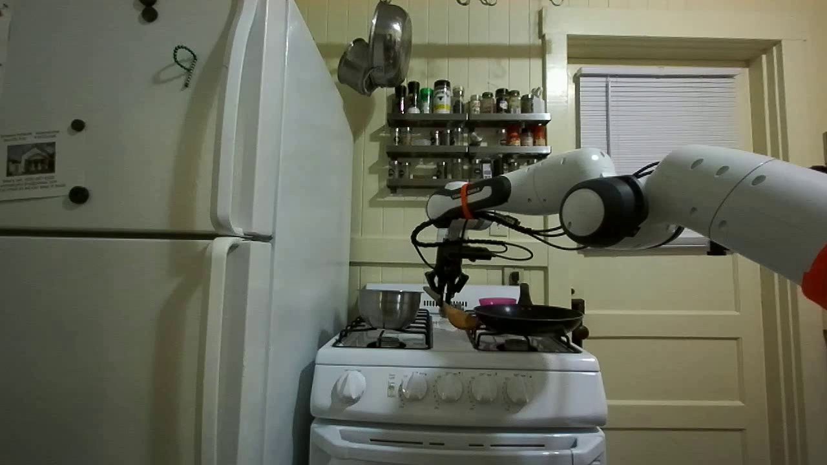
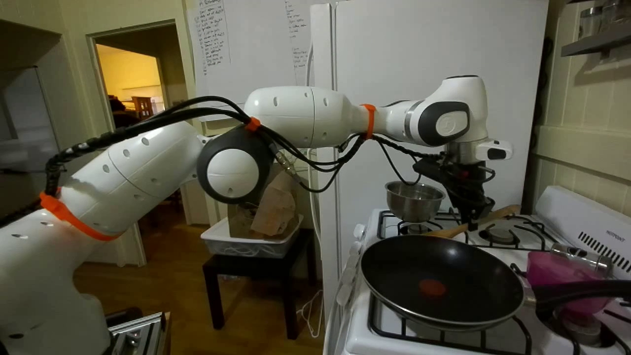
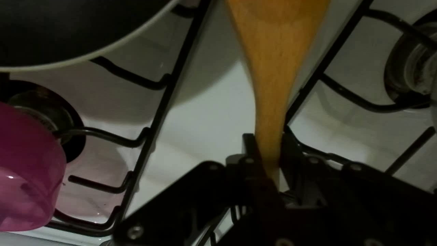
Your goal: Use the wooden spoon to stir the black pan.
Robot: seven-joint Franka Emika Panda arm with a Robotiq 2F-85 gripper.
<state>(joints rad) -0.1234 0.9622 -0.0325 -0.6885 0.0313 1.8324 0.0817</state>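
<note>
One sideways gap governs your coming move: in the wrist view the black pan [image 3: 75, 27] fills the upper left corner, up and to the left of your pincer [image 3: 269, 150], while the wooden spoon [image 3: 276, 58] runs nearly straight up from the fingers [image 3: 250, 145] and leaves through the top edge. So the spoon points past the pan's side rather than over it, with a strip of white stove [image 3: 205, 126] and a bar of black grate [image 3: 165, 102] showing between. In an exterior view the spoon's broad end [image 1: 460, 318] sits just left of the rim; whether it touches, you can't tell.

Your pincer is pressed together on the narrow handle, one finger against each side, with no clear gap at the tips. The hold looks good enough to carry, though so slim a handle could twist once the broad end meets the pan.

Stirring looks not yet begun. You'd likely want to lift over the rim first, then go toward the wrist view's upper left, minding the pink bowl [image 3: 27, 171] at its left edge.
</note>
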